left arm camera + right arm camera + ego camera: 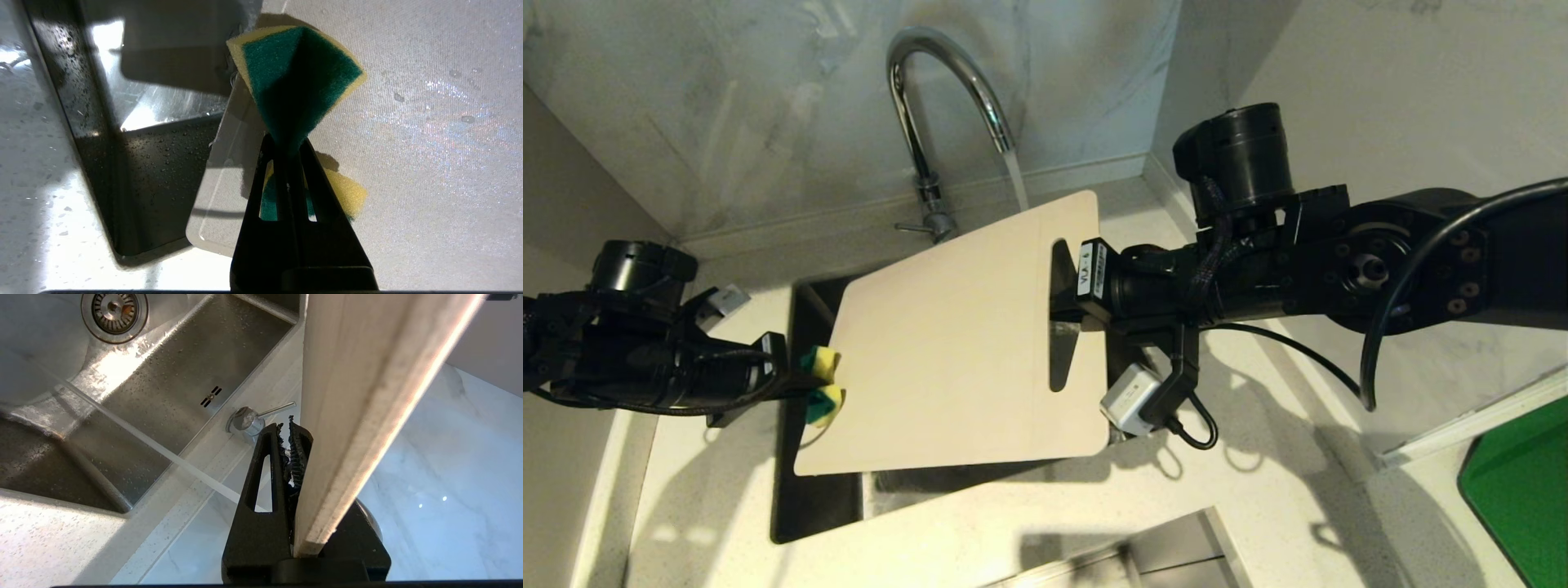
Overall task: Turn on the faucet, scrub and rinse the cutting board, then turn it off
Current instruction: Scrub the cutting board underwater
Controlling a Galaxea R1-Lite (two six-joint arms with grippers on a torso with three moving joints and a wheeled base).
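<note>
So the cutting board [956, 343] is held out at a slant over the sink [805, 490], prob so runoff drops into the basin and not onto the desk [1258, 523]. Right gripper [1066, 306] has its jaws clamped on the slot-handle end, leaving the whole face free. Faucet [931, 106] is running, stream falling into the sink behind the board. Left gripper [796, 382] sits at the opposite short edge, jaws shut tight on a green/yellow sponge [821, 384], so I'd guess scrubbing is on.

Views: left wrist cam shows droplets on the board and the sponge folded in a pinch. Right wrist cam shows the drain [114, 310], the lever [278, 409] and the board's underside, only the lever visible from the head cam.
</note>
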